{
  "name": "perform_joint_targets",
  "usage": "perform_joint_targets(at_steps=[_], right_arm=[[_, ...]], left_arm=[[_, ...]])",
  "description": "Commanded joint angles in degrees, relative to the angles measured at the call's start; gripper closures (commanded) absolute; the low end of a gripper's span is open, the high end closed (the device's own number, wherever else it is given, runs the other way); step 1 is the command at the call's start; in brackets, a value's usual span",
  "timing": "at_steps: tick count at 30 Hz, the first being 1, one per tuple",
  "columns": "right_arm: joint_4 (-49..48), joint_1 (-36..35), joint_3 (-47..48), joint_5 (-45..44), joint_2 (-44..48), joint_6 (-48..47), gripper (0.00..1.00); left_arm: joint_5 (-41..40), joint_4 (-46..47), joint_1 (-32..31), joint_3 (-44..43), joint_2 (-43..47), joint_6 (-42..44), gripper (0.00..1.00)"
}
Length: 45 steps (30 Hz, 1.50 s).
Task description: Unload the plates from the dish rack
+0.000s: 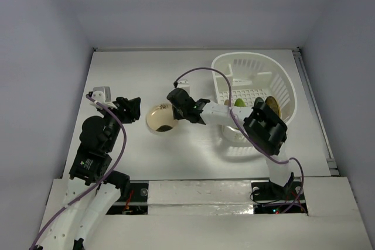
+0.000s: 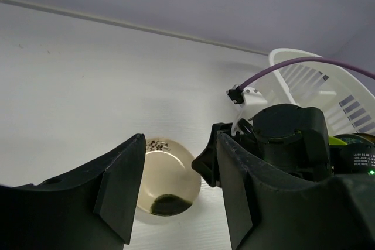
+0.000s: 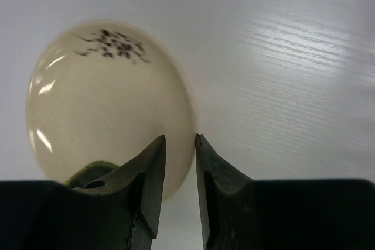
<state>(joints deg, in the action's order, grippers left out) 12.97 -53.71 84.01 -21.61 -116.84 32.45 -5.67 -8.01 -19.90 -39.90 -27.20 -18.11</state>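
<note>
The beige plate with a dark spot [image 1: 159,120] lies on the table left of the white dish rack [image 1: 285,89]. My right gripper [image 1: 174,111] reaches across from the rack; in the right wrist view its jaws [image 3: 180,139] stand narrowly apart astride the rim of that plate [image 3: 105,103], not yet closed on it. My left gripper [image 1: 132,108] is open and empty, just left of the plate, which shows between its fingers [image 2: 170,174]. A lime green plate [image 1: 239,102] and an amber-yellow plate [image 1: 273,105] stand in the rack. The other plates are hidden.
The right arm's forearm [image 1: 266,127] hangs over the rack's near side. The rack also shows in the left wrist view [image 2: 304,74] behind the right wrist. White walls close in the table at the back and sides.
</note>
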Motion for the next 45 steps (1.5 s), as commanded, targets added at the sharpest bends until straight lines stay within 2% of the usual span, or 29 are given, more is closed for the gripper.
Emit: perform_joint_targets(at_steps=[1, 4, 8, 9, 10, 12, 13, 18, 22, 23, 25, 30, 36, 40, 45], right_arm=[[-2.17, -0.60, 0.37, -1.42, 2.66, 0.08, 0.67], [-0.67, -0.60, 0.37, -2.04, 6.87, -1.33, 0.63], [3.37, -0.60, -2.69, -6.58, 18.11, -5.19, 0.61], [4.16, -0.60, -3.58, -8.09, 23.53, -6.07, 0.64], [5.38, -0.60, -4.37, -9.58, 26.11, -6.69, 0.79], [11.00, 0.62, -6.21, -14.15, 30.59, -7.13, 0.95], [15.11, 1.32, -6.92, -15.12, 34.36, -6.70, 1.00], [26.74, 5.28, -11.05, -19.35, 41.51, -5.03, 1.00], [34.13, 5.99, -11.32, -19.44, 42.13, -4.32, 0.71], [35.53, 6.51, -11.15, -18.31, 41.43, -4.67, 0.60], [36.51, 6.52, -11.23, -17.42, 40.55, -4.85, 0.55], [36.25, 7.66, -12.72, -15.92, 37.65, -5.55, 0.55], [35.63, 8.19, -13.52, -17.94, 34.31, -6.34, 0.72], [37.12, 8.19, -11.51, -19.00, 32.55, -7.40, 0.87], [39.93, 8.19, -8.34, -22.07, 30.80, -9.24, 1.00]], left_arm=[[-0.13, 2.12, -0.31, -1.67, 0.57, -0.35, 0.52], [-0.22, 2.12, -0.31, -1.50, 0.83, -0.35, 0.52], [-0.04, 2.21, -0.31, -1.50, 0.57, -0.35, 0.52], [-0.04, 2.30, -0.31, -1.41, 0.66, -0.35, 0.52], [0.05, 2.30, -0.31, -1.41, 0.66, -0.35, 0.52], [0.13, 2.30, -0.31, -1.41, 0.57, -0.35, 0.52], [0.31, 2.38, -0.31, -1.41, 0.66, -0.26, 0.52], [0.40, 2.47, -0.31, -1.32, 0.66, -0.35, 0.52], [0.75, 2.56, -0.31, -1.32, 0.48, -0.35, 0.52], [0.75, 2.56, -0.31, -1.32, 0.48, -0.35, 0.52], [0.66, 2.47, -0.31, -1.32, 0.66, -0.35, 0.52], [0.57, 2.39, -0.31, -1.32, 1.01, -0.35, 0.52], [0.84, 2.47, -0.31, -1.32, 1.19, -0.26, 0.52], [0.84, 2.47, -0.31, -1.32, 1.45, -0.26, 0.52], [0.93, 2.47, -0.31, -1.23, 1.71, -0.26, 0.52]])
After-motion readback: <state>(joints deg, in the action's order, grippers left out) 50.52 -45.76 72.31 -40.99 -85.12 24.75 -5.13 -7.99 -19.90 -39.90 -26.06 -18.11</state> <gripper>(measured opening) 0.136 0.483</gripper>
